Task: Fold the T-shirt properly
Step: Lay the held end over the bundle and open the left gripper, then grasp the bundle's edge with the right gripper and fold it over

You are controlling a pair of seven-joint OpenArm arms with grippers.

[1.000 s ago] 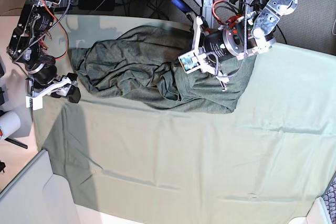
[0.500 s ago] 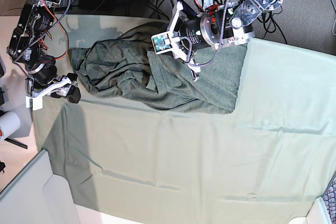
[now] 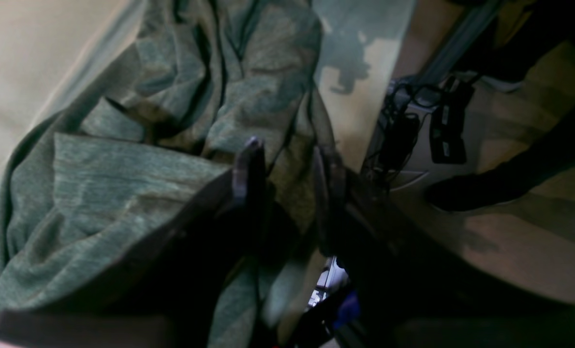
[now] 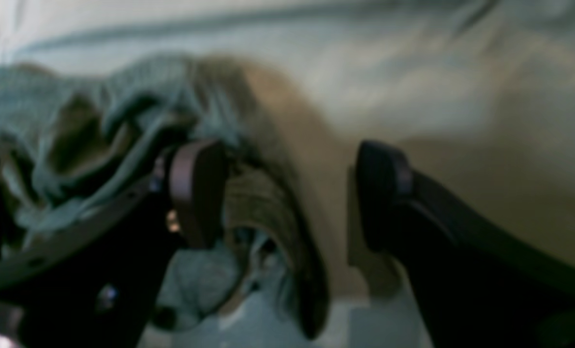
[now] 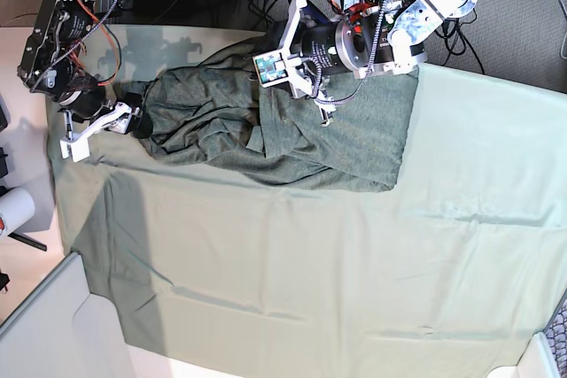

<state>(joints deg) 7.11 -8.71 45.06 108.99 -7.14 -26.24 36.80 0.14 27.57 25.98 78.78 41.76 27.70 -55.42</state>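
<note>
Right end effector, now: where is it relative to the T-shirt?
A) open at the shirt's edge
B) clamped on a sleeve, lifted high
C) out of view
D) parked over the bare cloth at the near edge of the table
A: in the right wrist view, the right end effector shows spread fingers with a fold of the T-shirt between them.

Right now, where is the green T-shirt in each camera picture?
Base: the T-shirt lies crumpled at top centre, on the table cloth.
Left wrist: the T-shirt fills the left half.
Right wrist: the T-shirt is bunched at the left.
Shared landmark: the pale table cloth underneath.
</note>
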